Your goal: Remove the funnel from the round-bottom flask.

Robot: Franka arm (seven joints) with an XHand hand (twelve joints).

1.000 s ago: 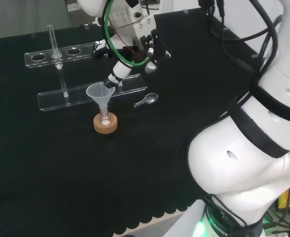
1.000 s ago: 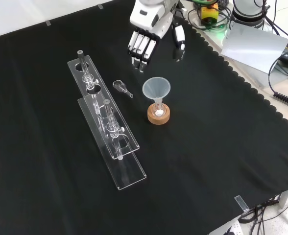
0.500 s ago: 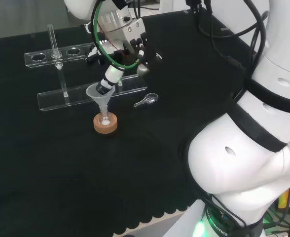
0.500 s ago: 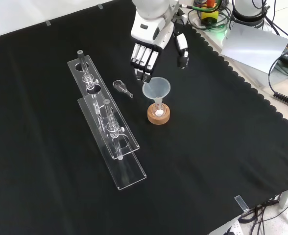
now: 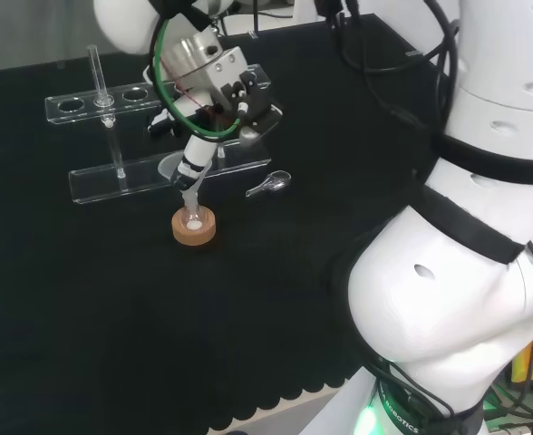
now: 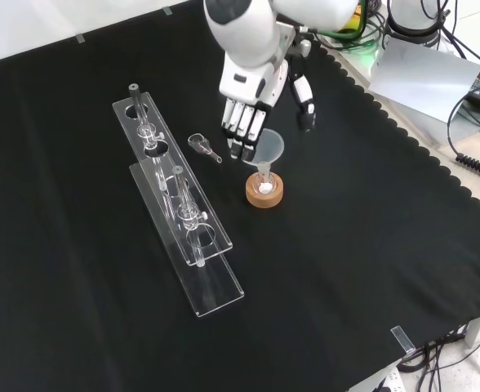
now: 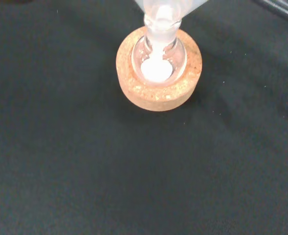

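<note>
In the front view, the nearest ware is a clear test-tube rack standing on the black cloth (image 6: 346, 269), with glass tubes standing in it. Beyond it, to the right in that view, a cork ring stand (image 6: 264, 191) holds a small round-bottom flask (image 6: 264, 185) with white powder at its bottom. The wrist view looks straight down on the same cork ring stand (image 7: 158, 69) and round-bottom flask (image 7: 158, 58); the powder shows as a pale patch inside the bulb.

The clear funnel (image 6: 266, 147) sits upright with its stem in the flask's neck. The hand (image 6: 244, 114) hangs over the funnel's left rim in the front view, its fingers (image 6: 238, 135) straight and side by side, pointing down, and the thumb (image 6: 304, 96) held apart on the funnel's far right side, so the funnel's cone lies between fingers and thumb. Whether any fingertip touches the rim cannot be told.

Just left of the funnel in the front view a small clear spoon (image 6: 202, 146) lies on the cloth.

In the head view the hand (image 5: 214, 95) reaches down to the funnel (image 5: 181, 169) above the cork ring stand (image 5: 194, 227).
</note>
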